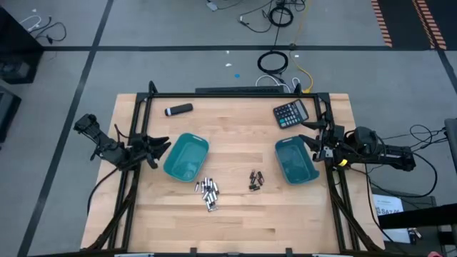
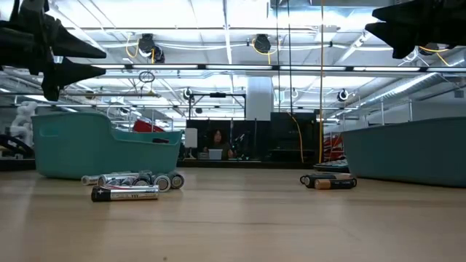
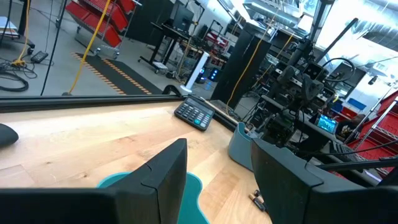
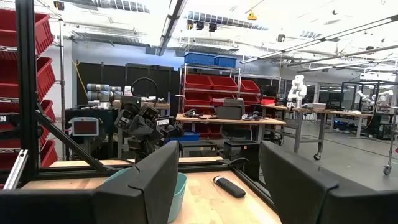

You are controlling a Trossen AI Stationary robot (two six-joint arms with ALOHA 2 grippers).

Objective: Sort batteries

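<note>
- Plainly nothing is sorted yet: the silver batteries (image 1: 208,190) lie in a loose heap just in front of the left bin (image 1: 186,156), and the dark batteries (image 1: 254,179) lie in a smaller cluster between the two bins, nearer the right bin (image 1: 295,160).
- Left gripper (image 1: 158,148) hangs at the table's left edge beside the left bin, fingers part open, holding nothing. Right gripper (image 1: 311,142) hangs at the right edge by the right bin, likewise part open and empty.
- Risk: the silver cells touch one another, so a closing pinch could well catch two at once or knock neighbours rolling across the table (image 1: 235,221).
- Risk: the dark cells are thin and lie flat, so fingers coming down a little off could slide over them or flick one away.
- Risk: each bin sits close to its arm, and a low sweep toward the piles might nudge a bin.
- Risk: the marker (image 1: 178,110) and calculator (image 1: 290,113) at the far edge are not batteries; they sit well apart, so confusion seems unlikely.
- Writing: battery labels show in the low view but cannot be read; no brand is legible anywhere.
</note>
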